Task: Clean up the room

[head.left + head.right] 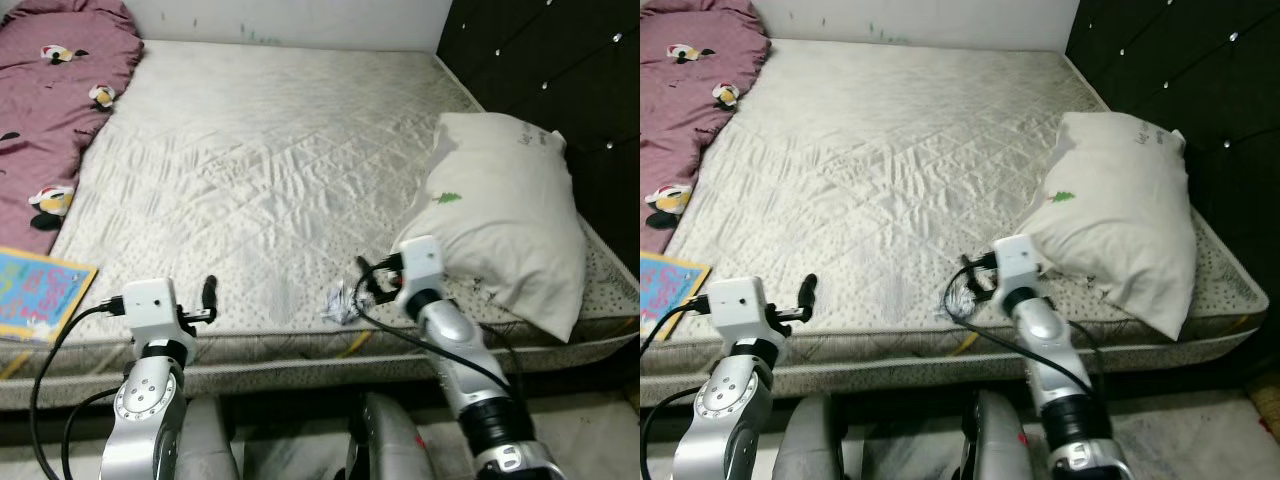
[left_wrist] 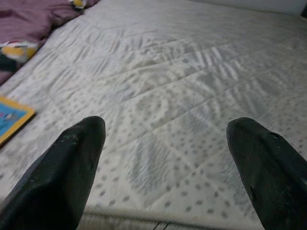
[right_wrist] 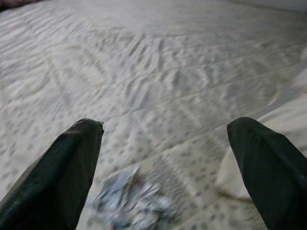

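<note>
Crumpled paper [image 1: 338,303] just beside right gripper [image 1: 368,283], mattress [image 1: 270,170]

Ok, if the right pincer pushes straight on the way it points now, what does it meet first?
Most likely the bare mattress farther on, passing over the crumpled wrapper lying just ahead of the open right pincer, low between its fingers. Depth is uncertain; the pillow lies off to the side.

Crumpled wrapper [image 3: 129,203] blurred in right wrist view, print unreadable, partly cut by picture edge. Book [image 1: 35,296] at mattress [image 1: 270,170] front-left corner cut off by frame. Purple blanket [image 1: 55,100] cropped at left. Small writing on pillow [image 1: 510,215] too small to read.
</note>
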Controlling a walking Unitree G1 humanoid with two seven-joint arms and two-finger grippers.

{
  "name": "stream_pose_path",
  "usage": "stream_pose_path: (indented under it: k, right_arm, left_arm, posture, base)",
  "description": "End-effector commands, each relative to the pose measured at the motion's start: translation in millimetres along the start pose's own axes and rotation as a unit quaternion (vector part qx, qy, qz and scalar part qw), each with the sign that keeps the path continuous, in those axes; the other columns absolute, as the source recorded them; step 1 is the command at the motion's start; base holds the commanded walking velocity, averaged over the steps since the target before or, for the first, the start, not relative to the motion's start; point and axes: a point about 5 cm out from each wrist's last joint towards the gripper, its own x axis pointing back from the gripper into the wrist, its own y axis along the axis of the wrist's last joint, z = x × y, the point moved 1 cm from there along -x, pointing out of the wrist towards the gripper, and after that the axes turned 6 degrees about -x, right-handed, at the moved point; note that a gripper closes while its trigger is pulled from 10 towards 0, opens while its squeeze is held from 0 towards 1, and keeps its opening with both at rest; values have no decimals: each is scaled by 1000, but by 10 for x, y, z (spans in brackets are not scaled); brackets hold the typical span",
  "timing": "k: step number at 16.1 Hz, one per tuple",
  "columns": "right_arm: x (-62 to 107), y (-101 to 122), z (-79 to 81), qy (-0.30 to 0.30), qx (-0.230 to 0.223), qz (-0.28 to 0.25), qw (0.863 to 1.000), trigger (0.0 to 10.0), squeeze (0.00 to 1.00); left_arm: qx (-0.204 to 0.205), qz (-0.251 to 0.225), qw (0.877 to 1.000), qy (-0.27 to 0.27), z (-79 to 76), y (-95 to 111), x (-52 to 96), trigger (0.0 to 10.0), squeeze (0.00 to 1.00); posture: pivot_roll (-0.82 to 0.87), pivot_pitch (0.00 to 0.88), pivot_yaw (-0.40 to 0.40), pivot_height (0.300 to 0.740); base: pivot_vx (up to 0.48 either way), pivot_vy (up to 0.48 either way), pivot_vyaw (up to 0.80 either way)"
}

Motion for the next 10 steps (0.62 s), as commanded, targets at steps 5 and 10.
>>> stream_pose_path:
  k: [5,10]
  right_arm:
    - [-80,-145,115,27,6,49,998,10000,0]
    - [-203,-113,278,52,36,46,997,10000,0]
  left_arm:
    - [-26,15,998,51,146,-23,114,10000,0]
    - [-43,14,998,50,165,32,206,10000,0]
  posture:
    - [62,15,-114,551]
    - [123,57,-130,551]
  base:
    - [0,0,0]
    - [0,0,0]
